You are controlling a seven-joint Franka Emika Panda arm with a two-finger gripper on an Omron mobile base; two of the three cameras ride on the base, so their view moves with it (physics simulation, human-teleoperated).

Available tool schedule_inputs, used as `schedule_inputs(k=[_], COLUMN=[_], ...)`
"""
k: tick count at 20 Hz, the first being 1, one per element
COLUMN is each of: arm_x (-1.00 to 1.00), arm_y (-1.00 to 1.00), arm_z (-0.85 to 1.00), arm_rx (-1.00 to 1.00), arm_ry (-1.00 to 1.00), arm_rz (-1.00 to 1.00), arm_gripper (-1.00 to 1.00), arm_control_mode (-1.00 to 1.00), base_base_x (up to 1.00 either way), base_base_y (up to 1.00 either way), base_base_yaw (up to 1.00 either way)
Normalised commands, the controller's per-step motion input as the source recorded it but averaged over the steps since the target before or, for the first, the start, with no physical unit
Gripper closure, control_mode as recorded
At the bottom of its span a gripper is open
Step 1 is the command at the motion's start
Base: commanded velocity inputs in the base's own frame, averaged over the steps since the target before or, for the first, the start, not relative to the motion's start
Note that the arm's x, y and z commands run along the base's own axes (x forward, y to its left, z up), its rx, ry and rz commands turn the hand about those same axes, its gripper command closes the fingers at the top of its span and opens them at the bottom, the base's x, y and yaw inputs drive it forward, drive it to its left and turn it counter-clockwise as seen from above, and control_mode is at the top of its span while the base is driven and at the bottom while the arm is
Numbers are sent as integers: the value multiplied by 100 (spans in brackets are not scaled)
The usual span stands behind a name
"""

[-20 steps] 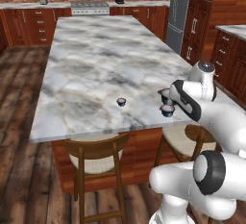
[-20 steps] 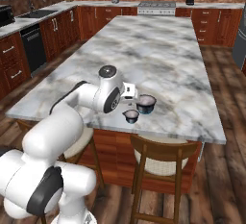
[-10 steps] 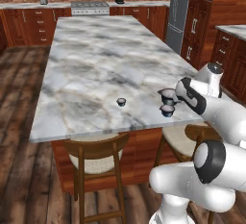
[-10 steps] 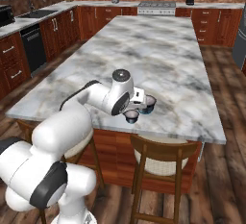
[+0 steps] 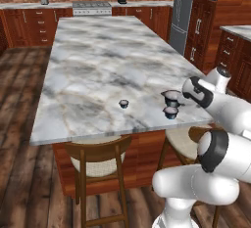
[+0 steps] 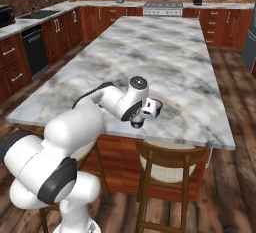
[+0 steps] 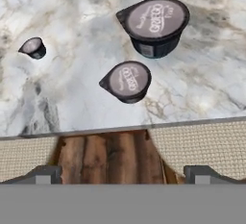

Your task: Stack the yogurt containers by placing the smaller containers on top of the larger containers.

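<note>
Yogurt containers sit on a marble kitchen island (image 5: 98,65), close to its near edge, and none is stacked yet. In the hand view, going left to right, a very small dark cup (image 7: 33,48) with a pale lid stands alone at the far left, well apart from the others. Near the middle is the smaller yogurt container (image 7: 127,81), dark with a greyish printed lid and a small pull tab, close to the counter edge. Just beyond it to the upper right stands the larger yogurt container (image 7: 154,26), wider, with the same kind of lid; the two are near each other but not touching.

From the left base view the same order holds: the tiny cup (image 5: 123,103), then the smaller container (image 5: 170,112) in front of the larger one (image 5: 171,97), with the white arm reaching in from the right. The gripper (image 7: 123,174) hovers above the counter edge, over wooden stools (image 5: 98,158), its fingers spread wide with nothing between them.

As a judgement, the task is at its start: the smaller container has yet to be grasped, lifted and set on the larger lid.
</note>
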Motion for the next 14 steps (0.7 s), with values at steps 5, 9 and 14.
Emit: schedule_inputs(k=[5,9,14], arm_x=[26,25,3], arm_y=[0,0,0], arm_z=[-31,-31,-5], arm_rx=[10,9,3], arm_ry=[2,0,0], arm_rz=[-10,-9,-3], arm_gripper=[-100,-100,-100], arm_control_mode=[-100,-100,-100], base_base_x=[0,0,0], base_base_y=[0,0,0], base_base_yaw=[0,0,0])
